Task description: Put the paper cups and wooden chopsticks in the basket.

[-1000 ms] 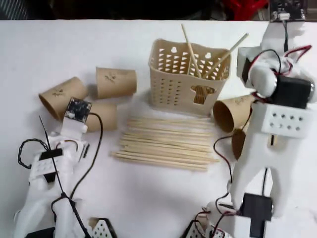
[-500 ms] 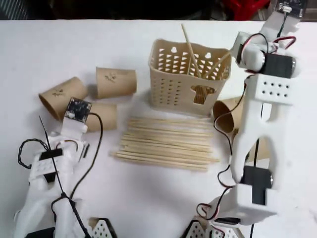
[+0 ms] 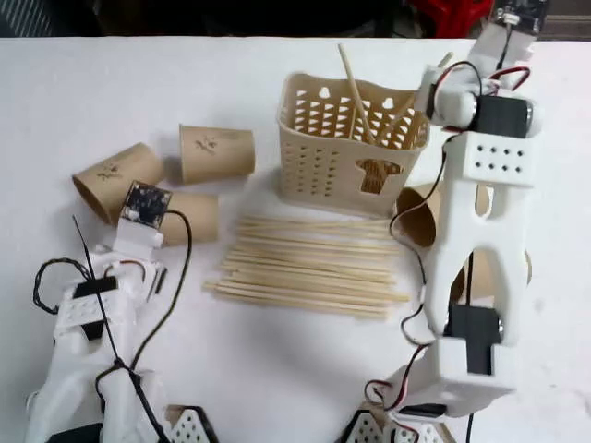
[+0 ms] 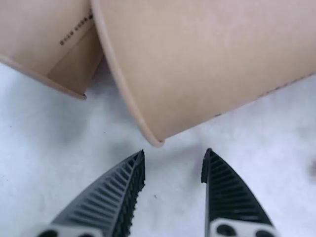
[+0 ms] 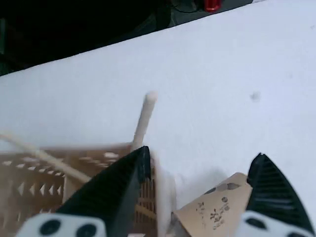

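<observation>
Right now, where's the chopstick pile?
High view: the chopstick pile lies flat just on the arms' side of the basket, between the three cups at left and the right arm.

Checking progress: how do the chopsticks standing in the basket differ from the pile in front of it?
In the basket, the standing chopsticks are few; the chopstick pile holds many. The standing chopsticks lean with tips above the rim; the chopstick pile lies flat on the table. Both are pale wood.
</observation>
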Available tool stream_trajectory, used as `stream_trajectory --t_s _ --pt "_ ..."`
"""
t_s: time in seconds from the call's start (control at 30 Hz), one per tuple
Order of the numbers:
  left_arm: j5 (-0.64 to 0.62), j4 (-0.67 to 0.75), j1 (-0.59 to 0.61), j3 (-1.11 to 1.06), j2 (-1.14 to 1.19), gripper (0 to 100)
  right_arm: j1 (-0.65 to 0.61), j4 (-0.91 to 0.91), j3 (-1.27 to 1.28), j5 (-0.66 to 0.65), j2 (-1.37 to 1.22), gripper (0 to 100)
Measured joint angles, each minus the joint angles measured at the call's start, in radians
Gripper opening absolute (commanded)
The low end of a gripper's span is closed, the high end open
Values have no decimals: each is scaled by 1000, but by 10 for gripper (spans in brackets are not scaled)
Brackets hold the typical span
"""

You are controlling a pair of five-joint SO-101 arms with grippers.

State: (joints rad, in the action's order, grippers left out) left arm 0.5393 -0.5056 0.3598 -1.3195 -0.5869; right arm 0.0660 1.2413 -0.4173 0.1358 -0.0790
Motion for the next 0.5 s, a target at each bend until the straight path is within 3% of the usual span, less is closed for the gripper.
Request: stream_trajectory --t_s 0.2,0.43,0.5 --pt "0 0 0 0 0 196 -72 34 0 0 68 319" --pt "0 0 0 0 0 196 -66 -183 68 3 35 313" --pt "0 0 0 0 0 196 -66 -224 78 3 -3 255"
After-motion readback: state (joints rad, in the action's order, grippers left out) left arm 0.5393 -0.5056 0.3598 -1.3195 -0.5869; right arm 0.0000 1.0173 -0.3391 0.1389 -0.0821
